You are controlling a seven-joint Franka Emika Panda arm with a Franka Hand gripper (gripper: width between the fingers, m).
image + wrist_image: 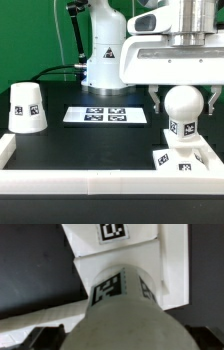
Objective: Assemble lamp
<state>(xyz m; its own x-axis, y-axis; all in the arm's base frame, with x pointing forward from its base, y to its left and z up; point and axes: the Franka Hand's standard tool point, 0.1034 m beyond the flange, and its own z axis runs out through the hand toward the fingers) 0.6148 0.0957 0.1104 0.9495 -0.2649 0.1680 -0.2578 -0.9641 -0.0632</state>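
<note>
The white round-topped bulb [183,108] stands upright on the flat square base [166,157] at the exterior view's right, near the front rim. My gripper [184,100] hangs over it, closed on the bulb's head, with one finger against each side. In the wrist view the bulb [120,308] fills the space between the dark fingers [45,336] of the gripper [122,339], with the tagged base [150,258] beyond it. The cup-shaped shade [27,107] stands mouth down at the exterior view's far left, apart from the gripper.
The marker board [107,115] lies in the middle of the black table. The white robot pedestal [105,60] rises behind it. A raised white rim [90,182] runs along the table's front and sides, close to the base.
</note>
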